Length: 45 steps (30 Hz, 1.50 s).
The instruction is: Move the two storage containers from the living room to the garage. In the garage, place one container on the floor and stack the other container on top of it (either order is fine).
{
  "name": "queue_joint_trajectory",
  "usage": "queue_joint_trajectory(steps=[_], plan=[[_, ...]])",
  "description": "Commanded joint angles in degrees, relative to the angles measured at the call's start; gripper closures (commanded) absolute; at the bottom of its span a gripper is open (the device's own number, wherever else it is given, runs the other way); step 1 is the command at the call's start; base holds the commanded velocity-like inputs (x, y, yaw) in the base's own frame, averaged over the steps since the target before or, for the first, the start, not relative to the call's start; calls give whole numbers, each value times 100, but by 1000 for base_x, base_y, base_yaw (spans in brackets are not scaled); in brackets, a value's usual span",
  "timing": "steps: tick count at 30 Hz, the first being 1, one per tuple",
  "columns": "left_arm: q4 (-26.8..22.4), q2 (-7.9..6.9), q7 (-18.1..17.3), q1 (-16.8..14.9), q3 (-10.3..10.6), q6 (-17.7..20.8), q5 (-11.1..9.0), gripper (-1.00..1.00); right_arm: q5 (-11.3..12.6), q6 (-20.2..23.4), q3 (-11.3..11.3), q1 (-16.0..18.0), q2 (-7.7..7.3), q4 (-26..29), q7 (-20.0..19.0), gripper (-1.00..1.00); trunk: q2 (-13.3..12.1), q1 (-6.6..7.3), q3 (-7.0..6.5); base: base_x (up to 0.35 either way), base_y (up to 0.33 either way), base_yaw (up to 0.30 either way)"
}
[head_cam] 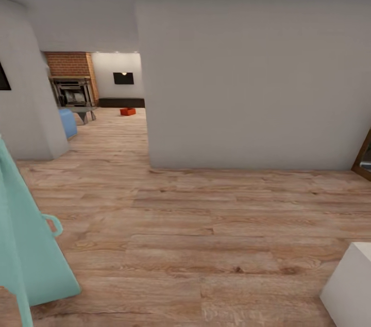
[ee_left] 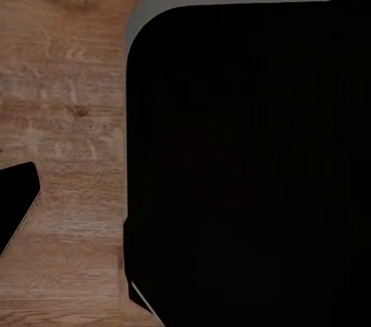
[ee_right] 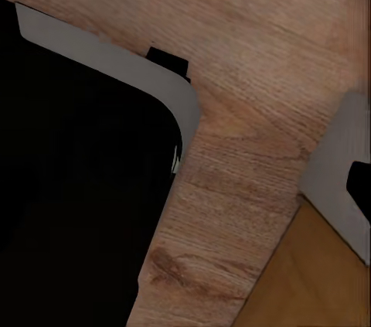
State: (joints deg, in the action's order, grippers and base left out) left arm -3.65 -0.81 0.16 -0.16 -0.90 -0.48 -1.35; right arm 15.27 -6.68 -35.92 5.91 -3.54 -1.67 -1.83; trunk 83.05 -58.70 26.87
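Note:
One orange-red storage container (head_cam: 128, 111) sits far off on the light wood floor of the living room, seen through the opening at the upper left of the head view. It is small at this distance and stands just in front of a dark low cabinet (head_cam: 121, 102). In both wrist views the robot's own dark base, with its grey rim (ee_left: 133, 41) (ee_right: 116, 60), sits over wood planks.
A wide grey-white wall (head_cam: 252, 74) blocks the centre and right. A rounded wall (head_cam: 26, 95) flanks the opening on the left. Beyond are a brick fireplace (head_cam: 69, 65), a blue sofa (head_cam: 67, 122) and a glass coffee table (head_cam: 82, 109). A teal object (head_cam: 28, 250) stands near left and a white box (head_cam: 351, 286) near right.

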Motion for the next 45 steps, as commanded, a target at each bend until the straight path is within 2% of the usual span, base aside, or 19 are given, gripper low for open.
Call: queue_joint_trajectory(steps=[1,8,20,45], plan=[[-2,-1,2,-2,-7,-5,-14,-100,61,-35,-47,6,2,-18,-19,-100,2,-3,6,321,0,0],[-4,1,2,-2,-7,-5,-14,-100,88,-35,-47,6,2,-18,-19,-100,2,-3,6,321,0,6],[-4,-3,2,-2,-7,-5,-14,-100,91,-36,-47,6,2,-18,-19,-100,2,-3,6,321,0,206],[0,1,2,-2,-7,-5,-14,-100,84,-35,-47,6,2,-18,-19,-100,2,-3,6,321,0,6]])
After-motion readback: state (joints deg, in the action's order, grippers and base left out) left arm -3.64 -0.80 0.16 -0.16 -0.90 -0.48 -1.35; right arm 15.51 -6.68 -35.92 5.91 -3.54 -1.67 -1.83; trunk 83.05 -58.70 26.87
